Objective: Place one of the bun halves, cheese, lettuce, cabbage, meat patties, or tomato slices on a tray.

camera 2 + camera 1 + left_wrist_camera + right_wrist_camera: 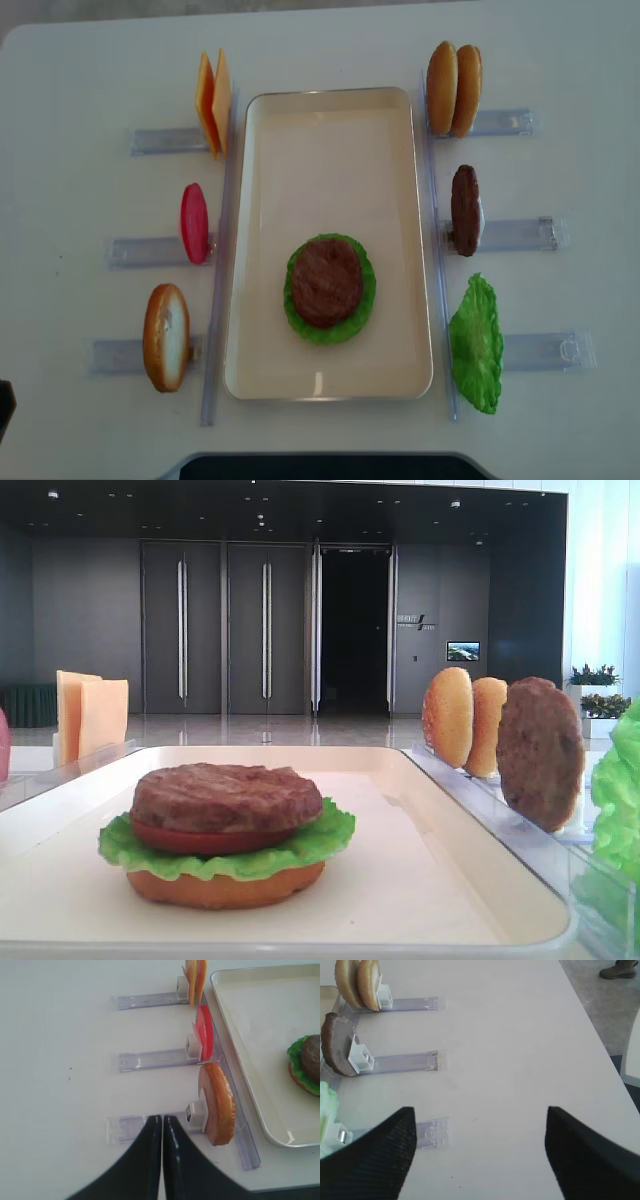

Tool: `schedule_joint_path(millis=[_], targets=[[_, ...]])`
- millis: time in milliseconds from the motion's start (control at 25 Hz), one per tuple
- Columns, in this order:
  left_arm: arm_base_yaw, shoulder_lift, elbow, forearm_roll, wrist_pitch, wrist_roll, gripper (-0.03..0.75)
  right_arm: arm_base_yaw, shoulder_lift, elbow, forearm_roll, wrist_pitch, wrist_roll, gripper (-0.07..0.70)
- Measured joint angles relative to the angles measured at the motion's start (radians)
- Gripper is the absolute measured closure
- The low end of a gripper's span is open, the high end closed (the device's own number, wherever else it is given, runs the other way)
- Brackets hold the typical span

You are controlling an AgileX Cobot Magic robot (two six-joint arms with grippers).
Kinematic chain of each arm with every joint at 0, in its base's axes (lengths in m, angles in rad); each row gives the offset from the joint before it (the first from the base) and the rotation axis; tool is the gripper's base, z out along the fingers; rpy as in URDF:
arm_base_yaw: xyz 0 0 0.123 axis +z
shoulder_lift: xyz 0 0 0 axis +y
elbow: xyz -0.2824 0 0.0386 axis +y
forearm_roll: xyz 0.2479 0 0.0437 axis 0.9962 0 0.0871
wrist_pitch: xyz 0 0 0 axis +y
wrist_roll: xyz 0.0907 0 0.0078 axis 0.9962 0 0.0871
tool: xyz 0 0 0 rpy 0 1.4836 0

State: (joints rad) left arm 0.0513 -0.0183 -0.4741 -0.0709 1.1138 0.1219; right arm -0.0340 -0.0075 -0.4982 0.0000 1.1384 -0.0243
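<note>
On the cream tray lies a stack: bun half, lettuce, tomato slice and a meat patty on top. Left of the tray, cheese, a tomato slice and a bun half stand in racks. On the right stand two bun halves, a patty and lettuce. No separate cabbage is in view. My right gripper is open and empty over bare table, right of the racks. My left gripper is shut and empty, beside the bun half.
Clear plastic racks stick out from both long sides of the tray. The table's right edge runs close to the right gripper, with floor beyond. A dark base sits at the near table edge.
</note>
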Motion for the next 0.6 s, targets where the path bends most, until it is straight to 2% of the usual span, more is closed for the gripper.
schedule_joint_path(millis=[600], targets=[[0.000, 0.000, 0.000, 0.000, 0.000, 0.000, 0.716, 0.000, 0.000, 0.000, 0.000, 0.000, 0.000, 0.095]])
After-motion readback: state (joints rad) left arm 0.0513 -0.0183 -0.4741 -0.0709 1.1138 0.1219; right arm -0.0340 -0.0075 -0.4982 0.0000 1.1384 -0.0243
